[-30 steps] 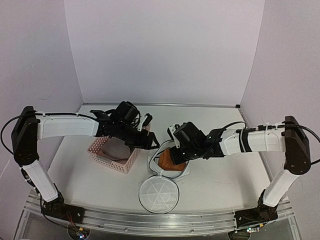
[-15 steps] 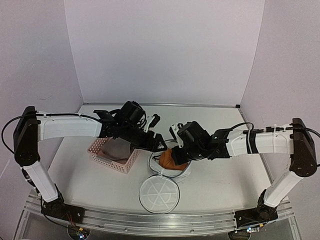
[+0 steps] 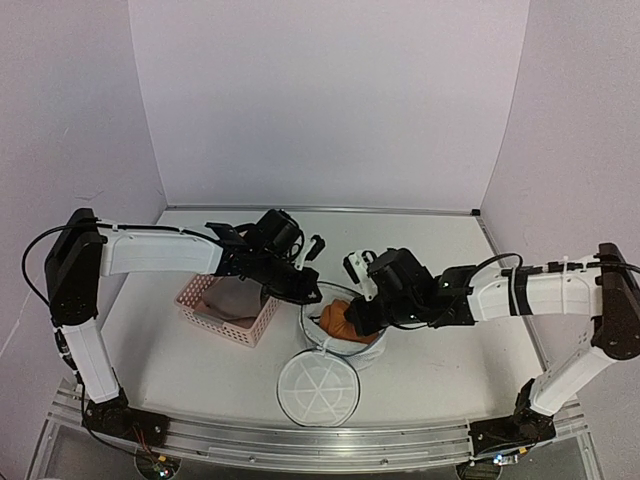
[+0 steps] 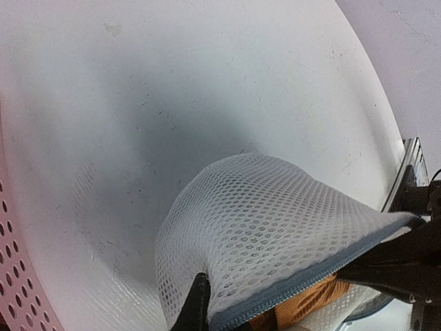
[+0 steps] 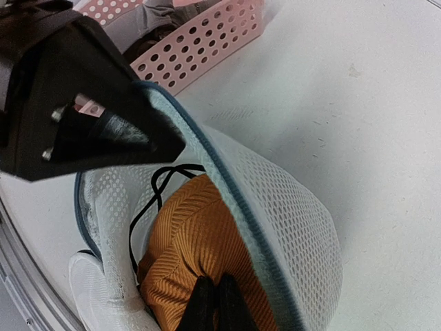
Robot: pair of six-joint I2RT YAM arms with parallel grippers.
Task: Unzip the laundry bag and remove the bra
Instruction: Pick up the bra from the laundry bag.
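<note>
Left gripper (image 3: 310, 292) clamped on the laundry bag (image 5: 296, 227) rim. Right gripper (image 5: 211, 298) pinches the bra (image 5: 186, 241) inside the bag.

One laundry bag (image 4: 262, 214) - white mesh, open. One round mesh lid (image 3: 318, 389), at the bag's 6 o'clock. One bra (image 5: 200, 241), orange, inside the bag. One pink basket (image 3: 225, 315) at the bag's 9 o'clock; the cloth in it can't be counted. Two arms, two grippers - one left gripper (image 3: 310, 293), one right gripper (image 5: 211, 303). One bench (image 3: 440, 260).
</note>
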